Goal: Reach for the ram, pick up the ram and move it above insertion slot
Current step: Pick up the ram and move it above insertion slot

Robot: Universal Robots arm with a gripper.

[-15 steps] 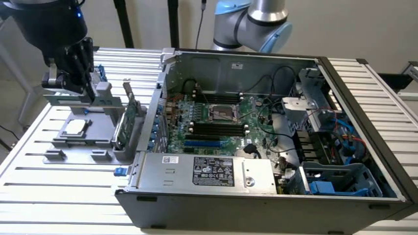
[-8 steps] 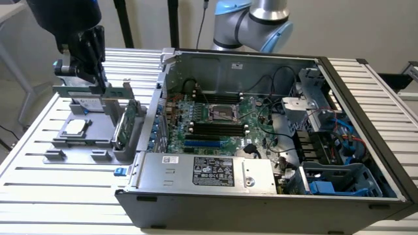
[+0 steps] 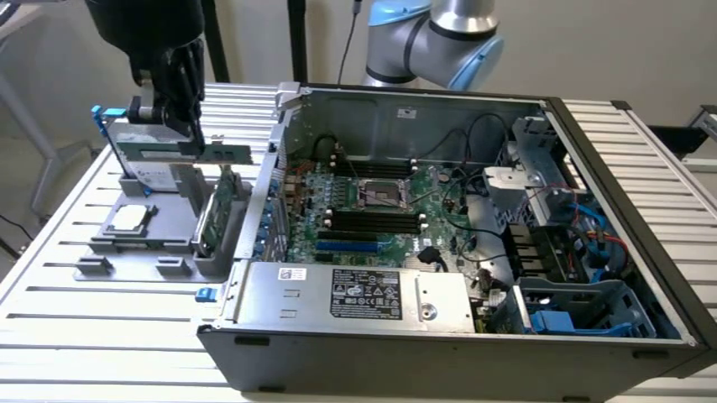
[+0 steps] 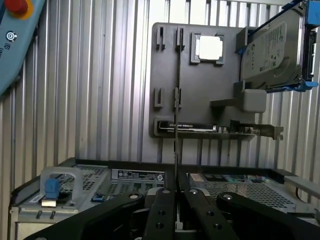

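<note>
In the wrist view the ram (image 4: 175,150) is edge-on, a thin dark strip running out from between my fingers (image 4: 164,210). My gripper (image 4: 176,192) is shut on it. Beyond the strip lies the grey holder (image 4: 200,95) with its narrow slots. In the exterior view my gripper (image 3: 174,113) hangs over the far end of that holder (image 3: 168,243), at the exterior view's left and outside the open computer case. The long black insertion slots (image 3: 375,222) lie on the green motherboard (image 3: 336,189) inside the case, well to the exterior view's right of my gripper.
The holder also carries a silver hard drive (image 3: 151,168) in a blue bracket, a square processor (image 3: 129,218) and an upright green card (image 3: 224,201) with a metal bracket. The case's side wall (image 3: 269,168) stands between the holder and the motherboard. A power supply (image 3: 358,294) fills the left part of the case's front.
</note>
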